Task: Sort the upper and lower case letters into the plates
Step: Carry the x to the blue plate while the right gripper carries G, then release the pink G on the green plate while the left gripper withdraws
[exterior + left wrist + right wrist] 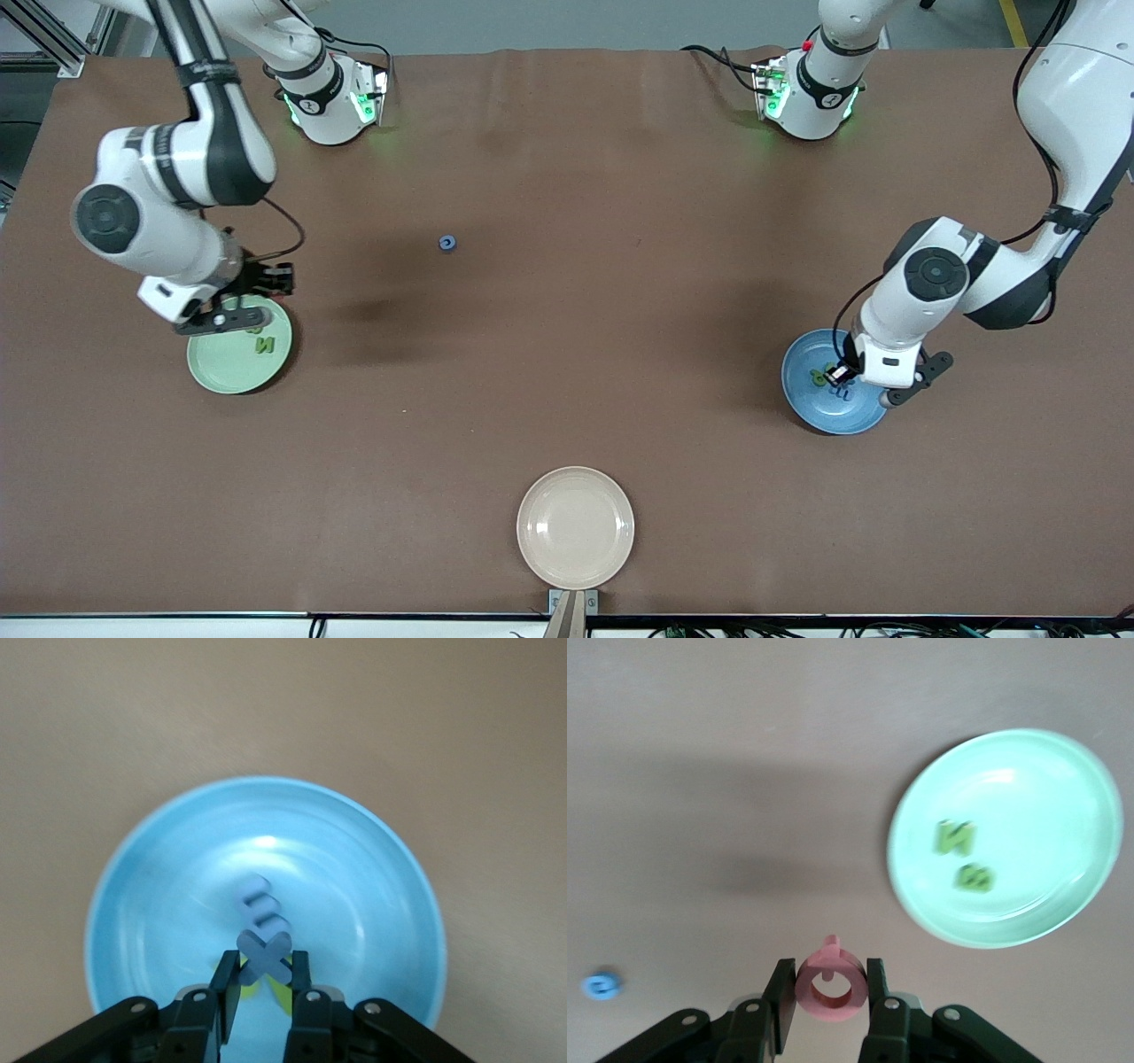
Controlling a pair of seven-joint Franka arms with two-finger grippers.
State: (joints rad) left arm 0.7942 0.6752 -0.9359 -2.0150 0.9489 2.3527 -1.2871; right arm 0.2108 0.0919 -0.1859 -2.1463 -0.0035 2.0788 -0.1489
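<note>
My left gripper (837, 377) hangs over the blue plate (824, 412), shut on a blue letter x (266, 950). In the left wrist view (265, 964) another blue letter (260, 900) lies in the plate (159, 921), with green letters (282, 992) partly hidden under the fingers. My right gripper (226, 312) is at the edge of the mint green plate (221, 368), shut on a red letter Q (808, 992); it also shows in the right wrist view (830, 979). Two green letters (955, 837) lie in that plate (1045, 797). A blue letter e (447, 243) lies on the table.
A cream-beige plate (576, 527) sits at the table's edge nearest the front camera, midway between the arms. The brown tabletop (620, 354) stretches between the plates.
</note>
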